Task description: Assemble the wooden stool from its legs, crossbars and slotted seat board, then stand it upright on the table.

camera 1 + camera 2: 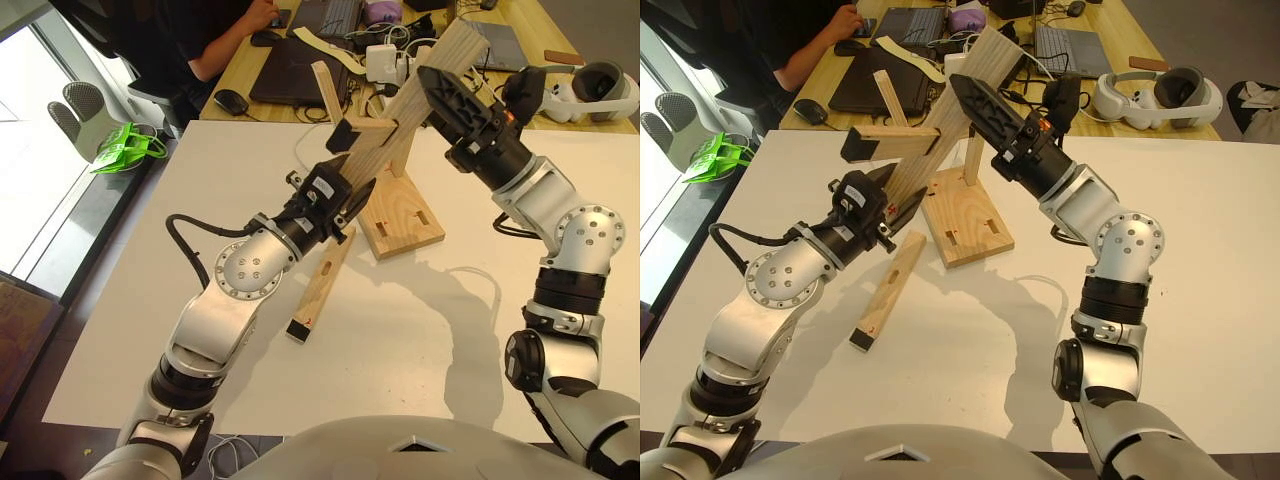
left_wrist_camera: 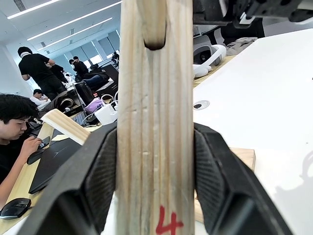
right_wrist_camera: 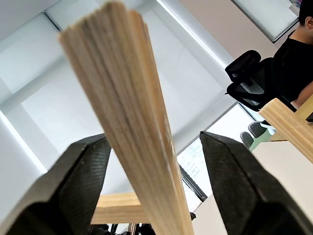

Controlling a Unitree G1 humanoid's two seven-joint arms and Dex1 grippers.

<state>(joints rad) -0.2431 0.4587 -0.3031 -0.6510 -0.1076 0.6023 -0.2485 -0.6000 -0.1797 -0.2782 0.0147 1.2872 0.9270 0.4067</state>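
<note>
On a white table [image 1: 200,200], a loose wooden bar [image 1: 320,285] with a dark end cap lies flat near the left arm. Just above it, the left gripper [image 1: 350,205] is closed tight on the lower end of a long wooden leg board [image 1: 372,160]. Its two black fingers [image 2: 98,181] press flat against the board's opposite faces, next to a red number written on the wood. The board is held off the table and slants up and to the right. Partway along, a crossbar [image 1: 368,125] with a dark end passes through it, pointing left, and a shorter wooden piece [image 1: 325,90] sticks up behind that crossbar. Below the slanted board, the slotted seat board [image 1: 410,222] lies flat on the table, slots facing up. Farther right, the right gripper [image 1: 445,95] sits at the board's upper part. Its fingers [image 3: 83,181] are spread to either side of the wood, with a gap visible between them and the board.
</note>
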